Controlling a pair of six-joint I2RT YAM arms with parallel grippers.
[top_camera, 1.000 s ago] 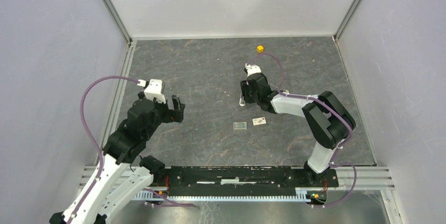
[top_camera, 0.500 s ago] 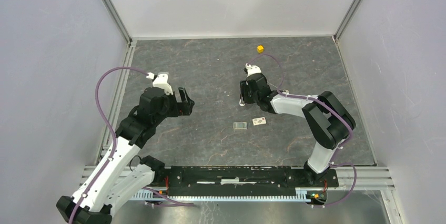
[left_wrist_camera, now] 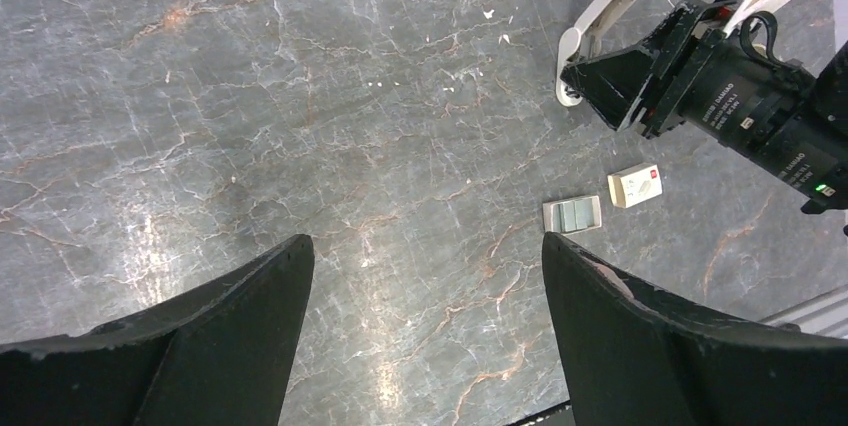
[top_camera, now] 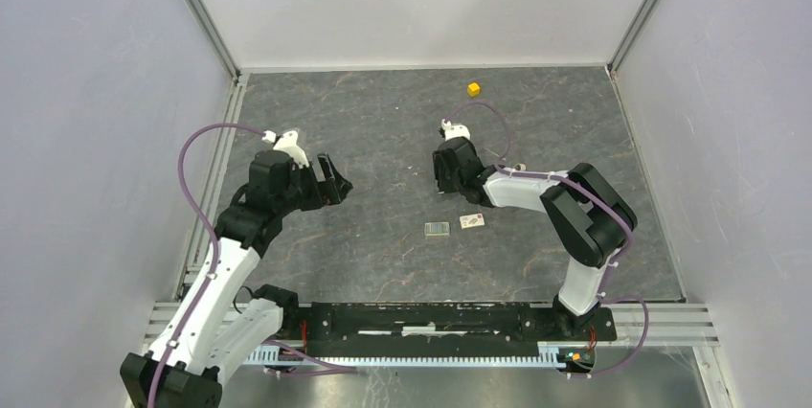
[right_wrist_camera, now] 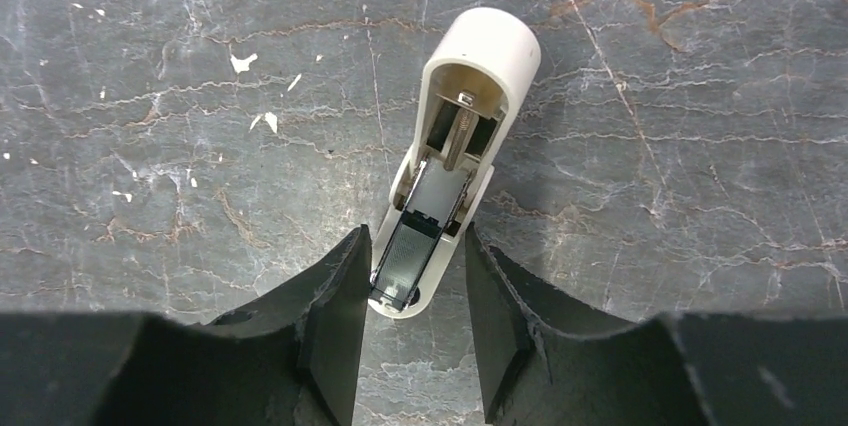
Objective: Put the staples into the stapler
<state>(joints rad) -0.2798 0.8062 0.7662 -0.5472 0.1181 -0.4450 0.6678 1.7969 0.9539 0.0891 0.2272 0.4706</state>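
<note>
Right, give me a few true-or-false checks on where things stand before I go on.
1. The left gripper is open and empty. True.
2. The staples are in the stapler. False: they lie on the table beside the card.
3. The right gripper has a finger on each side of the stapler. True.
4. The stapler is folded shut. False: its arms are hinged apart.
5. The yellow cube touches the staples. False: it sits far off, near the table's back edge.
</note>
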